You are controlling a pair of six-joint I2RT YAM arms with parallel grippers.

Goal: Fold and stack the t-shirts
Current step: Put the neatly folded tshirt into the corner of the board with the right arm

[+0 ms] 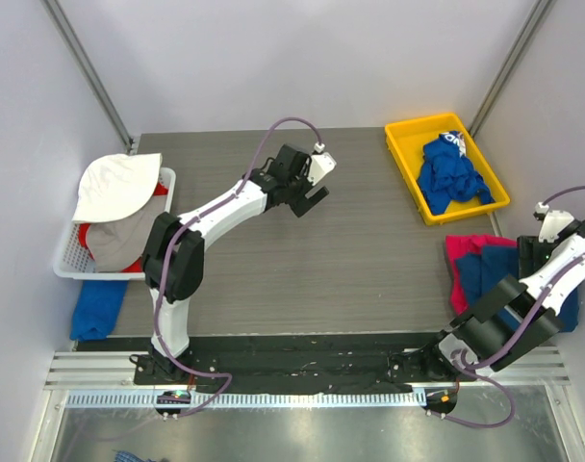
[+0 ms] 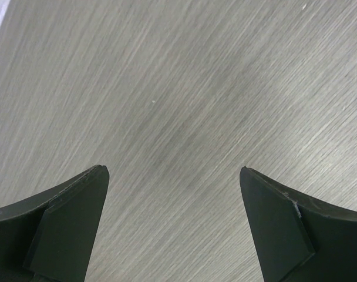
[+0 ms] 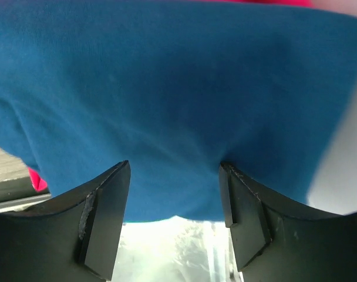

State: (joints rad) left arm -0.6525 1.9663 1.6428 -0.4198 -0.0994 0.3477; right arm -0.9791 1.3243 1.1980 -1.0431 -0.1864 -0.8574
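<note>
At the table's right edge a magenta-pink t-shirt [image 1: 463,252] lies flat, with a blue t-shirt [image 1: 487,274] on top of it. My right gripper [image 3: 174,166] stands open just over that blue t-shirt [image 3: 167,88]. Its fingertips [image 3: 121,176] hover over the cloth near its hem, and nothing is clamped between them. A sliver of pink [image 3: 37,179] shows at the lower left. A royal-blue t-shirt with white lettering [image 1: 451,173] lies crumpled in the yellow bin [image 1: 405,168]. My left gripper [image 1: 312,200] hangs open over bare table [image 2: 178,88], its fingers [image 2: 73,217] wide apart.
A white basket [image 1: 66,260] at the left edge holds a white hat [image 1: 114,183] and grey and red cloth. A blue cloth [image 1: 98,306] lies on the table's front left. My right arm [image 1: 523,298] reaches over the stack from the near right.
</note>
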